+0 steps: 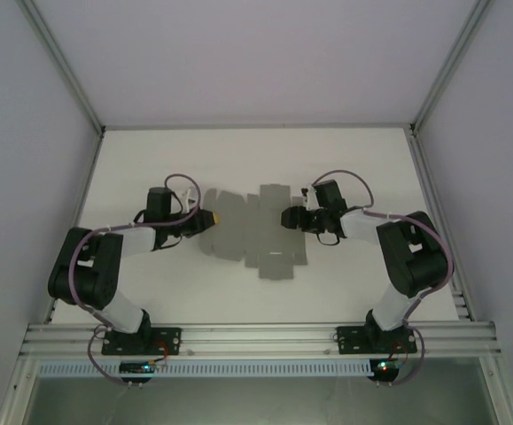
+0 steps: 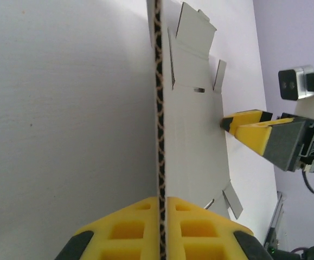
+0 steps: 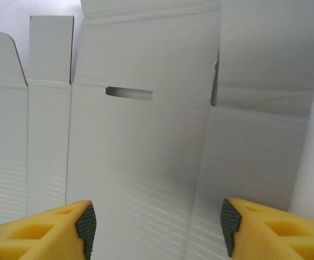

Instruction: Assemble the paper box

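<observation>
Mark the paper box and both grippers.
paper box (image 1: 254,232): top external, sheet's middle panel.
left gripper (image 2: 161,206): left wrist, between fingertips clamping the sheet's edge.
right gripper (image 3: 157,227): right wrist, gap between open fingertips.

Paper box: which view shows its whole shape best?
Top external: the flat box lies spread out, its outline and flaps in sight. Left wrist shows it obliquely, from one edge; right wrist shows a slotted panel close up.

unfolded paper box (image 1: 256,235) lying on table (image 1: 327,159)

The left arm (image 1: 105,266) and right arm (image 1: 407,252) bend inward at the elbows, the left tool (image 2: 161,206) pinched tight, the right tool (image 3: 154,225) facing it with jaws apart.
</observation>
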{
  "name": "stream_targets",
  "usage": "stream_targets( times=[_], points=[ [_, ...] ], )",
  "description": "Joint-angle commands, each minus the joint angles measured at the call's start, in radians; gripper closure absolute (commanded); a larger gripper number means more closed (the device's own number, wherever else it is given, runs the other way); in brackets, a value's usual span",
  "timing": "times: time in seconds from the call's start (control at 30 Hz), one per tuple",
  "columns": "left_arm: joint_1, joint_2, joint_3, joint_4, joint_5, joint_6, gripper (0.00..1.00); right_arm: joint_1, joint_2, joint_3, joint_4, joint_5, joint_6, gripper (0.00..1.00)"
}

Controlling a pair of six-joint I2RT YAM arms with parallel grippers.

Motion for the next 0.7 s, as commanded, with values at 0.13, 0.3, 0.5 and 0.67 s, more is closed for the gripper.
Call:
stream_targets(
  times=[0.13,0.3,0.5,0.67],
  points=[
    [-0.003,-0.141,0.034,0.097,0.039,-0.089,1.00,-0.087,-0.252,-0.014,-0.137,-0.039,-0.105,0.18],
    [0.007,-0.266,0.069,0.132,0.047,-0.178,1.00,-0.176,-0.420,-0.027,-0.255,-0.145,-0.179,0.18],
    [0.009,-0.356,0.092,0.198,0.113,-0.265,1.00,-0.223,-0.508,-0.064,-0.213,-0.275,-0.157,0.20],
    [0.008,-0.406,0.083,0.209,0.109,-0.280,1.00,-0.241,-0.491,-0.063,-0.106,-0.431,-0.105,0.32]
  ],
)
